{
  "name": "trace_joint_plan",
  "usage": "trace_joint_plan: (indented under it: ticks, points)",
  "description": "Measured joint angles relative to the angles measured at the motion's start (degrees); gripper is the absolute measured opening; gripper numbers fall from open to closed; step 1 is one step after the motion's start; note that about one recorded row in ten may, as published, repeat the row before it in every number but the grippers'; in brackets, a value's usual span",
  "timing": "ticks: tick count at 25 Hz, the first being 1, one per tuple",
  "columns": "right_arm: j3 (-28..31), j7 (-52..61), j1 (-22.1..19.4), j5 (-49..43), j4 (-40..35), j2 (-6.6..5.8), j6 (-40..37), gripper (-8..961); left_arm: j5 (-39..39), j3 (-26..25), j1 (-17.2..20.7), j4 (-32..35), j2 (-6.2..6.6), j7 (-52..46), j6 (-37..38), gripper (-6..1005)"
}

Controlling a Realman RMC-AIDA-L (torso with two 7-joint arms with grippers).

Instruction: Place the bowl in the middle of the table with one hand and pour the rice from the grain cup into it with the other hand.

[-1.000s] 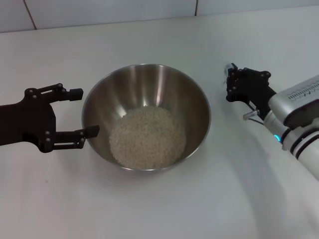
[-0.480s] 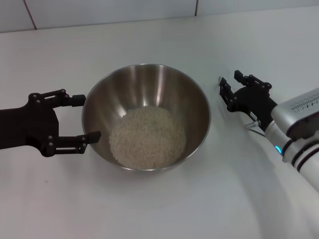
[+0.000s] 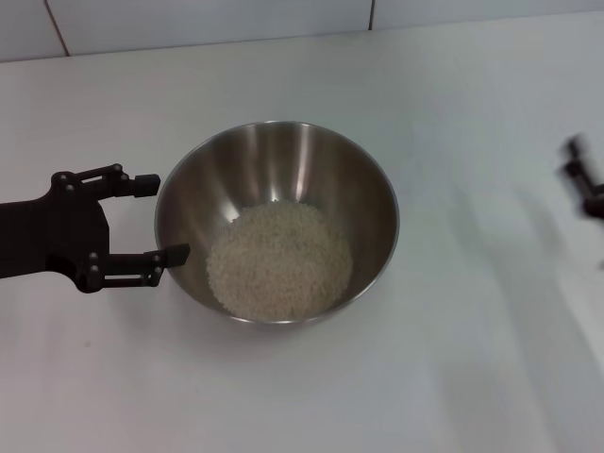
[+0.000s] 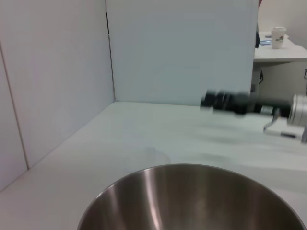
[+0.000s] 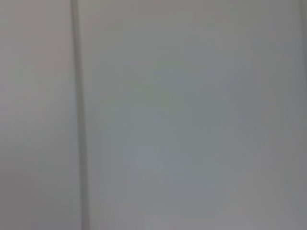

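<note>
The white bench [image 3: 453,377] fills nearly the whole head view. In the centre of the frame stands the bowl [image 3: 283,156], upright, and the rice [image 3: 279,260] lies as a pale heap in its bottom, a little toward the lower side. The pouring seems to be done already.

At the left edge the left pincer [image 3: 151,217] has its fingers apart, one on each side of the bowl's left rim, very close to the steel; I cannot tell if the lower tip touches it. The right pincer [image 3: 585,184] is only a dark blur at the right edge (its fingers cannot be judged). The grain cup is in no view.

The risk, I think, is at the left: if this pincer pulls away at an angle, a finger may catch the rim and drag or tip the bowl, and rice would spill.
</note>
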Motion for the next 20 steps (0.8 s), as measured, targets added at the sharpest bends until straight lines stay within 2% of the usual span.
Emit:
trace_joint_plan:
  ticks: [2,3,4,7,8,9,10,12,13,14,15,16,17,18,19,20]
  points:
    - [0.84,2.49,-1.00,-0.89,-0.23,-1.45,-8.40,707,-0.03,0.00,-0.02,-0.09,0.00,0.00,-0.05,860]
    - [-0.02,6.92,-0.15,-4.25,-0.59,-4.11,-13.48,738,-0.03,-0.02,-0.21,-0.14,0.00,0.01,-0.10,860]
    - [-0.02,6.92,-0.15,-4.25,-0.59,-4.11,-13.48,745,-0.03,-0.02,-0.21,-0.14,0.00,0.01,-0.10,860]
    - [-2.06,20.52,4.91,-16.83,-3.98,-9.27,-17.14,768,0.03,-0.05,-0.51,-0.26,0.02,0.01,-0.11,860]
    - [-2.41,27.97,9.06,-23.33,-8.38,-10.74,-19.31,775,0.21,-0.02,-0.79,-0.37,-0.01,0.02,-0.22,860]
    - [-2.41,27.97,9.06,-23.33,-8.38,-10.74,-19.31,785,0.26,-0.05,-0.91,-0.37,0.01,0.02,-0.26,860]
    - [-2.74,31.15,11.56,-25.99,-11.61,-10.92,-20.11,795,0.32,-0.02,-1.04,-0.39,0.00,0.02,-0.28,860]
    - [-4.62,37.78,16.89,-30.69,-19.69,-10.52,-21.10,815,0.35,-0.05,-1.12,-0.40,0.02,0.02,-0.31,860]
    - [-6.34,40.61,19.26,-32.36,-23.99,-9.74,-21.17,825,0.44,-0.02,-1.25,-0.44,0.00,0.02,-0.49,860]
    - [-8.67,43.86,21.96,-33.89,-29.31,-8.47,-21.32,835,0.50,0.05,-1.29,-0.45,0.01,0.02,-0.81,860]
    - [-11.52,46.36,24.07,-34.73,-35.11,-6.67,-21.34,835,0.53,0.09,-1.32,-0.46,0.02,0.02,-0.91,860]
    - [-14.50,48.65,25.53,-35.05,-40.84,-4.73,-21.44,835,0.53,0.09,-1.32,-0.46,0.02,0.02,-0.91,860]
    - [-18.43,51.07,26.68,-35.22,-47.66,-2.22,-21.46,835,0.58,0.17,-1.35,-0.46,0.02,0.02,-1.07,859]
    - [-23.54,53.69,27.25,-35.08,-54.26,-0.46,-21.47,835,0.88,0.23,-1.63,-0.48,0.10,-0.35,-1.25,859]
    - [-28.26,56.67,27.55,-34.60,-59.07,0.62,-21.48,835,0.97,0.31,-1.79,-0.48,0.09,-0.64,-1.24,859]
    - [-33.26,60.22,27.66,-33.68,-63.33,0.88,-21.35,835,1.30,0.31,-1.90,-0.45,0.13,-1.06,-1.26,859]
